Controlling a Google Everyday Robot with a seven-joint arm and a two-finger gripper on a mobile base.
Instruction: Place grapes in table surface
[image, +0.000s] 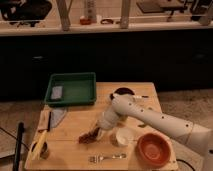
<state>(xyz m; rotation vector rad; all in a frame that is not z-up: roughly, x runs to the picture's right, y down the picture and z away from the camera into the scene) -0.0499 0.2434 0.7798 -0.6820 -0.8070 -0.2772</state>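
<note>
The grapes (89, 136), a small elongated dark reddish-purple bunch, are low over or resting on the light tan wooden table surface (70, 147), left of centre near the front. My gripper (99, 129) is at the end of the white arm that reaches in from the right. It is right at the upper right end of the bunch, touching or nearly touching it. The gripper's tips are hidden behind the wrist and the bunch.
A green tray (72, 88) stands at the back left with a small grey item inside. An orange bowl (153, 149) is at front right, a white cup (123, 136) beside it, a fork (106, 157) at the front. A knife and a yellow-green item (40, 145) lie at left.
</note>
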